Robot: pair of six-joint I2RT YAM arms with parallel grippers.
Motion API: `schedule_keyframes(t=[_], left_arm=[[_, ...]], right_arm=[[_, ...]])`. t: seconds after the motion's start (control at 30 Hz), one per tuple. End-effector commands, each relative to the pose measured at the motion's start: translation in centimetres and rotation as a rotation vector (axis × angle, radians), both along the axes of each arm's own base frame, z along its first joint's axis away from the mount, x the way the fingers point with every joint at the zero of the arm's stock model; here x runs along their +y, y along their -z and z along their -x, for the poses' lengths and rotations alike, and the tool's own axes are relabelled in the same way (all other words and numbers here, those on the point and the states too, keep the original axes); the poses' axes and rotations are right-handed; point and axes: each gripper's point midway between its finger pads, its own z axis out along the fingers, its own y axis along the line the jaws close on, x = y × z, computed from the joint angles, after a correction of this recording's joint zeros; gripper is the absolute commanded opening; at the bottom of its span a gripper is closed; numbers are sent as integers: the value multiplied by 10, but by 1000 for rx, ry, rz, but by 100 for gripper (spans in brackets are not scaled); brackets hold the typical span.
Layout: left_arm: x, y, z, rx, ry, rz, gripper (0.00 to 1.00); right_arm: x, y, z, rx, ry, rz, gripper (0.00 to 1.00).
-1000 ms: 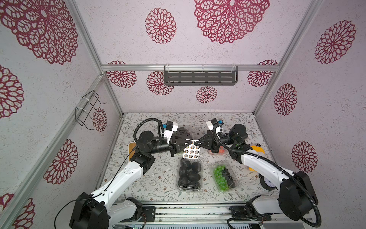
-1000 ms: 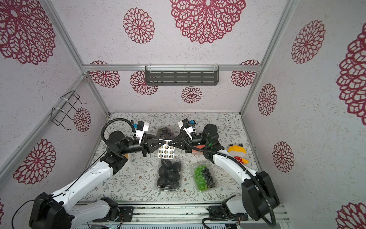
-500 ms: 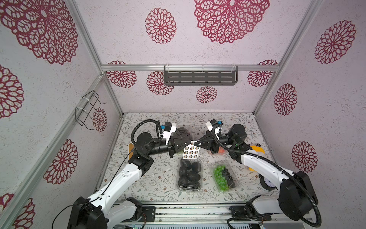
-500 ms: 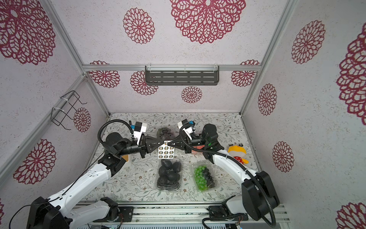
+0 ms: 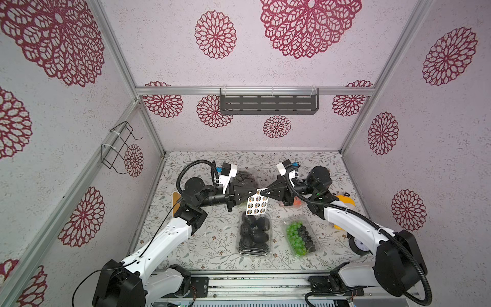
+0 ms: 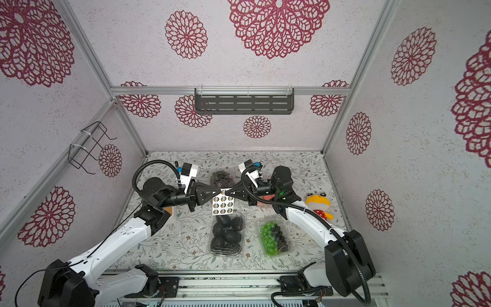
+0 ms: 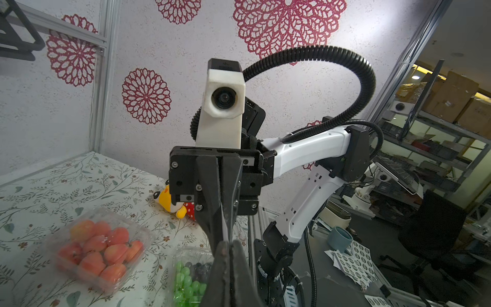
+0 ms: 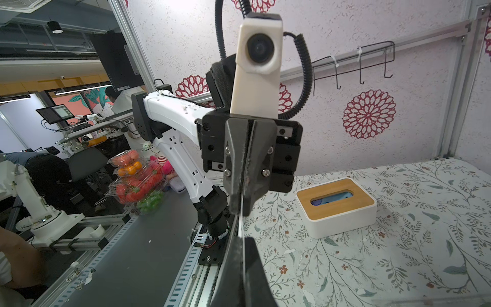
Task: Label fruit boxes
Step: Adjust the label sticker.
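Top views both show us the left hand (image 5: 254,192) and right hand (image 5: 263,191) meeting tip to tip, each clamped on the upper edge of a white paper sheet of round stickers (image 5: 256,205) that hangs between them above the floral desk (image 5: 212,239). Under the sheet we find the clear plastic box of black round fruits (image 5: 253,235), with the clear green-and-black grape box (image 5: 301,239) beside it. The clear dark purple grape box (image 5: 245,178) lies behind the hands, and the clear orange-red apricot box (image 7: 101,249) lies under the right arm.

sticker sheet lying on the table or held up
Held up: the sticker sheet hangs from its top edge, pinched between left gripper and right gripper.
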Motion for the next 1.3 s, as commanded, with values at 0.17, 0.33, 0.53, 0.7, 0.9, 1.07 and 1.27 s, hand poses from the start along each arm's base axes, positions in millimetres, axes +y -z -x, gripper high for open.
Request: schedule_keyframes(t=[0.17,0.33,0.53,0.7,0.9,1.07,1.27], left_arm=[[-3,4,1,5,14,-8,0],[-5,4,1,7,28,-6,0],[-3,3,5,7,32,5,0],[1,5,9,5,8,7,0],[7,14,8,-3,-48,-18,34],[7,20,11,-5,-33,-31,22],[5,25,11,-9,-28,-47,7]], right_arm=[[-2,-22,19,-117,-50,-54,0],[3,-22,28,-119,-85,-51,0],[6,-19,18,-122,-43,-28,0],[4,-21,9,-118,5,-32,0],[3,-27,9,-114,13,-47,0],[2,-28,11,-115,13,-45,0],[2,-26,11,-107,9,-41,0]])
